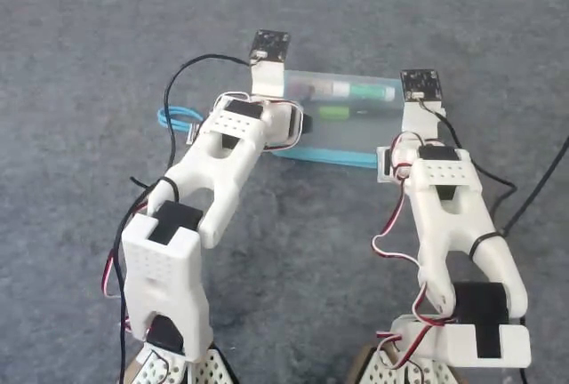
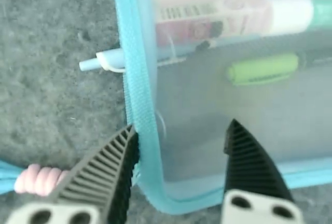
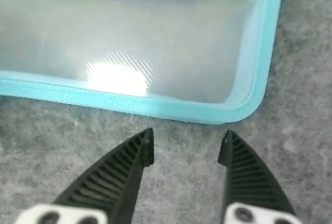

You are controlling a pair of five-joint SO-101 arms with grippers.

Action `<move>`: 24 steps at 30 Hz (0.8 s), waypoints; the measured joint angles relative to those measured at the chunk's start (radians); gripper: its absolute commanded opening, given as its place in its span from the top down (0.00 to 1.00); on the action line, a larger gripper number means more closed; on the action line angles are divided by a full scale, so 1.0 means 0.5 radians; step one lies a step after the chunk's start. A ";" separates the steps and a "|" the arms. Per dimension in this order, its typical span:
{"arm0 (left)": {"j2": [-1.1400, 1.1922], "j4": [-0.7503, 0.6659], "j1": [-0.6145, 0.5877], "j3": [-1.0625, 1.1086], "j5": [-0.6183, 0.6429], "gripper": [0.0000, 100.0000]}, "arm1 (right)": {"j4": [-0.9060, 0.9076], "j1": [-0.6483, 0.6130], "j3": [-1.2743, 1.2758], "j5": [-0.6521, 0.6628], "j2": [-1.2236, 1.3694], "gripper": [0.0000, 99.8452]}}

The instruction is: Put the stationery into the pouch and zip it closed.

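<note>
Pouch [image 1: 351, 140]: one, flat and rectangular with rounded corners, frosted see-through plastic edged in woven teal tape. It lies on the grey carpet [image 1: 89, 91] at the tips of both arms.

Stationery counted: three items.
- One highlighter [image 2: 264, 68], lime green cap and black barrel, lying inside the pouch along its length.
- One thicker tube [image 2: 233, 16], white and green with a printed label, inside the pouch beside the highlighter.
- One pen [image 2: 101, 62], pale with a white clip. Its end sticks out past the pouch's short edge while the rest lies inside.

Whether the zip is drawn cannot be told.

Grippers: two, each with black ribbed, pointed fingers.
- Left gripper [image 2: 181, 125]: spread wide and holding nothing. It straddles a corner of the pouch, with one finger against the outside of the teal tape and the other over the plastic face.
- Right gripper [image 3: 188, 132]: moderately parted and holding nothing. It hangs over the carpet just beside the pouch's other rounded corner, apart from the trim.

Other items: one pink coiled bead [image 2: 39, 180] on a blue cord [image 1: 173, 119], lying on the carpet near the pouch's pen end.
</note>
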 measured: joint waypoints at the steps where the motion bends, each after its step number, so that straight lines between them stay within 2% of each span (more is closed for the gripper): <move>1: 0.000 0.000 0.000 0.000 -0.009 0.80 | 0.000 0.000 0.000 0.000 0.000 0.78; 6: 0.000 -0.006 0.003 -0.003 -0.083 0.89 | 0.000 -0.006 0.000 0.000 0.000 0.78; 12: 0.000 -0.052 0.009 -0.015 -0.172 0.91 | 0.000 -0.003 0.000 0.000 0.000 0.78; 17: 0.000 -0.055 0.012 -0.015 -0.242 0.99 | 0.000 -0.003 0.000 0.000 0.000 0.78; 24: 0.000 -0.068 0.012 -0.015 -0.304 0.99 | 0.000 0.000 0.000 0.000 0.000 0.78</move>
